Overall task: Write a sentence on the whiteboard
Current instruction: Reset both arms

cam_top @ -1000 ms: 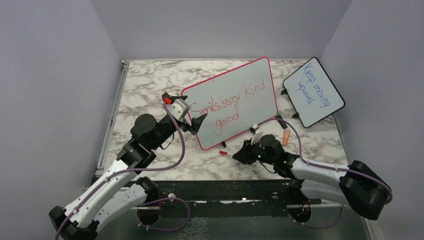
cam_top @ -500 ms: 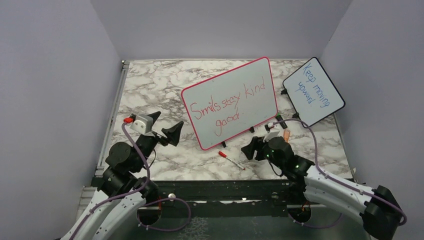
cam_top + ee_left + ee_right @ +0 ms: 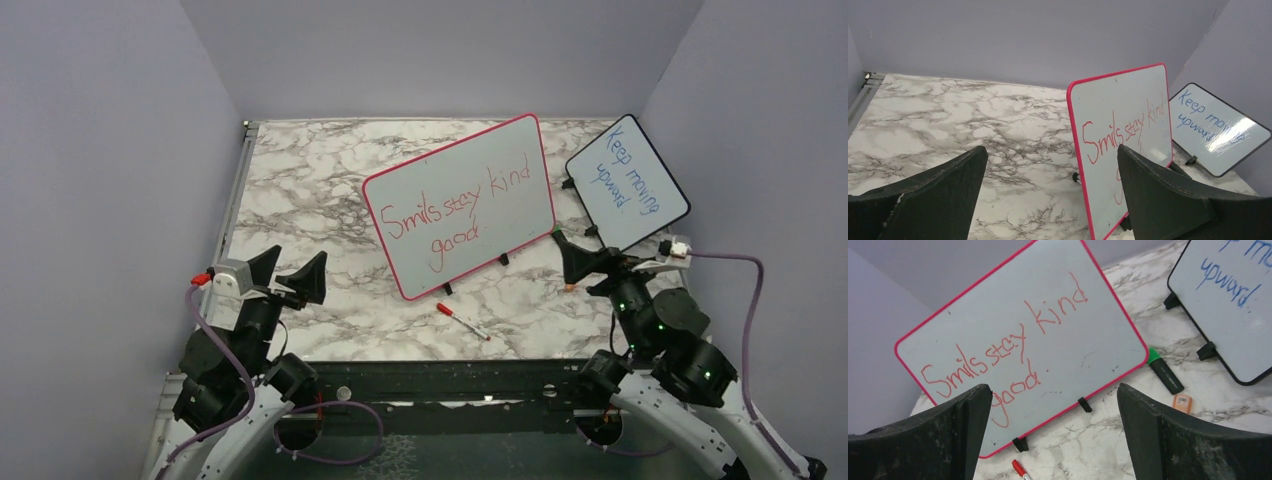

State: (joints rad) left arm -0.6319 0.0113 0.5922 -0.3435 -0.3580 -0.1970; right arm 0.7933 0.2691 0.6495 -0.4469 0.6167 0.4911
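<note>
The whiteboard (image 3: 470, 190) with the red-pink frame stands tilted on its black feet mid-table, also seen in the left wrist view (image 3: 1143, 150) and the right wrist view (image 3: 1013, 320). The sentence (image 3: 450, 212) in red reads "Smils stay kind good" (image 3: 998, 360). A red-capped marker (image 3: 462, 321) lies on the marble in front of the board, its cap showing in the right wrist view (image 3: 1019, 468). My left gripper (image 3: 290, 272) is open and empty, well left of the board (image 3: 1052, 150). My right gripper (image 3: 610, 262) is open and empty, to the board's right (image 3: 1053, 387).
A smaller black-framed board (image 3: 627, 184) with blue writing stands at the back right. A black marker with a green cap (image 3: 1165, 371) and a small orange item (image 3: 1182, 403) lie between the two boards. Grey walls enclose the marble table (image 3: 300, 180).
My right gripper opened, left the red marker lying on the table, and drew back to the right. My left arm pulled away from the board's left edge toward the near left.
</note>
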